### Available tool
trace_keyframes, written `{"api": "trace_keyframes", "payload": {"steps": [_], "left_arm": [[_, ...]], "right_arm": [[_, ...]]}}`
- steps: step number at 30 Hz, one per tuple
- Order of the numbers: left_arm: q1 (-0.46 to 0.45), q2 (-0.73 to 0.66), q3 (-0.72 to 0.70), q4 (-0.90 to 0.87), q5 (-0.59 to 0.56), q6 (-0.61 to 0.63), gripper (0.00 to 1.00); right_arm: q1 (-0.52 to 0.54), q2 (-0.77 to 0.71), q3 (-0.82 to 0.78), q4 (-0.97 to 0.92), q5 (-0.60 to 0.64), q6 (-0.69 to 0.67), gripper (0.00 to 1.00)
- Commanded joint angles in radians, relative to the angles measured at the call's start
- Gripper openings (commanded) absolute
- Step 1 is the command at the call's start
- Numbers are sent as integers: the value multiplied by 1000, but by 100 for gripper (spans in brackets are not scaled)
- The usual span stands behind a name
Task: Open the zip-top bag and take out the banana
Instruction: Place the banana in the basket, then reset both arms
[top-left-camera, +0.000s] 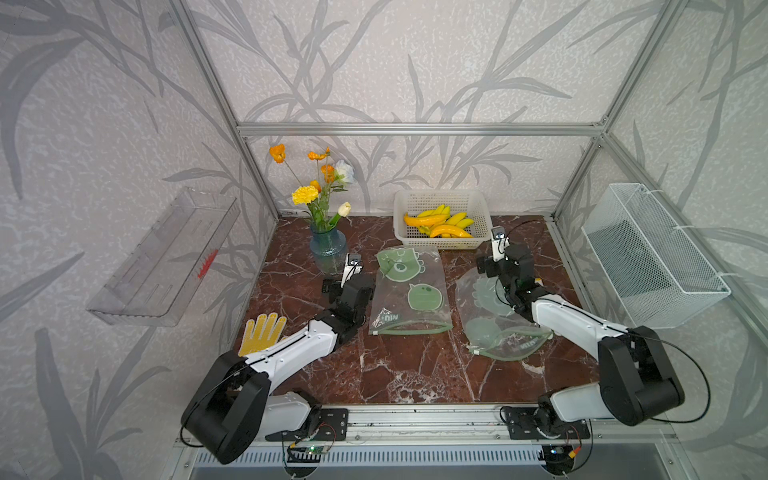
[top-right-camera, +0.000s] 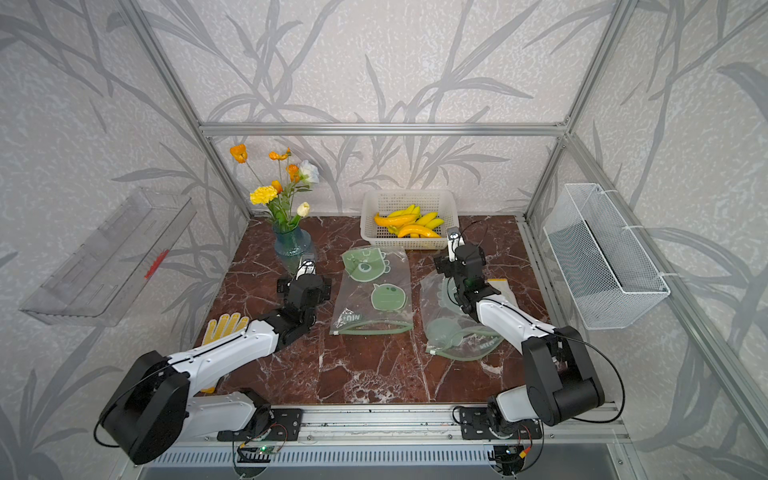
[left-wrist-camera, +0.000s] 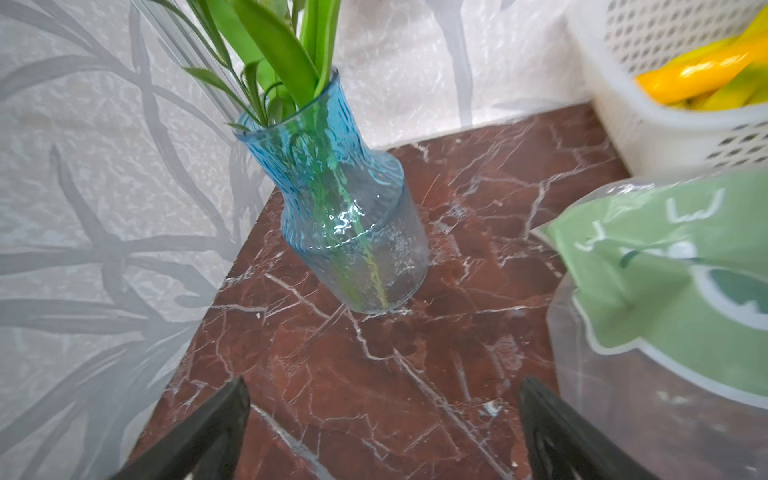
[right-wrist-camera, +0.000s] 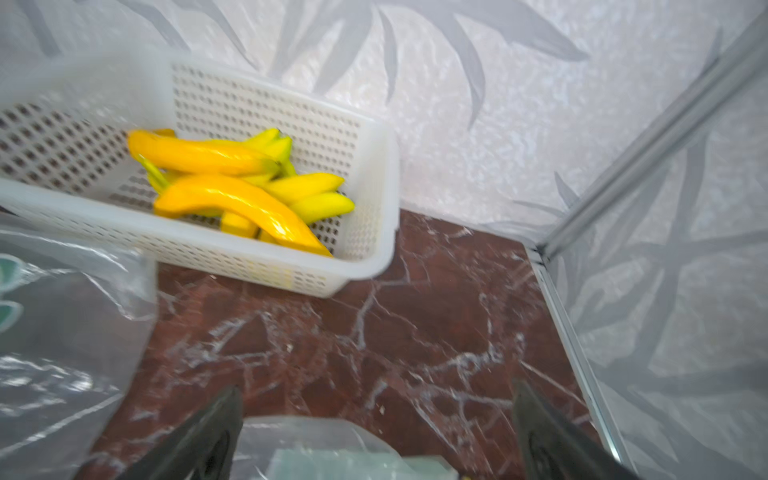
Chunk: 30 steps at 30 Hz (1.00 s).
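Two clear zip-top bags with green cartoon prints lie on the marble table. The flat one (top-left-camera: 409, 291) (top-right-camera: 376, 291) is in the middle, its green zip end toward the front. The crumpled one (top-left-camera: 494, 324) (top-right-camera: 457, 332) lies partly under my right arm, its zip edge bowed apart. No banana shows inside either bag. Several yellow bananas (top-left-camera: 451, 230) (right-wrist-camera: 232, 199) lie in the white basket (top-left-camera: 436, 194) at the back. My right gripper (right-wrist-camera: 376, 399) (top-left-camera: 498, 266) is open and empty above the crumpled bag's far end (right-wrist-camera: 311, 449). My left gripper (left-wrist-camera: 384, 399) (top-left-camera: 347, 286) is open and empty over bare marble, left of the flat bag (left-wrist-camera: 665, 291).
A blue glass vase (top-left-camera: 327, 245) (left-wrist-camera: 353, 232) with flowers stands just beyond the left gripper. A yellow glove (top-left-camera: 264, 332) lies by the left arm. A wire basket (top-left-camera: 652, 257) hangs on the right wall and a clear shelf (top-left-camera: 166, 257) on the left wall.
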Motion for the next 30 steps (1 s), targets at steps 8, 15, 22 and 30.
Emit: {"api": "trace_keyframes", "payload": {"steps": [8,15,22,30], "left_arm": [[245,14,-53,158,211,51,99],[292,34,-114,239,290,61,99],[335,119,-147,382,310,72,99],[469,147,-143,372,515,-25,99]], "right_arm": [[-83,-133,-257,239,-108,17,99],[-99,-165,-353,271,-160,12,99],[-123,43,-397,554,-219,46,100],[-122,138,-331,541,-251,31,99]]}}
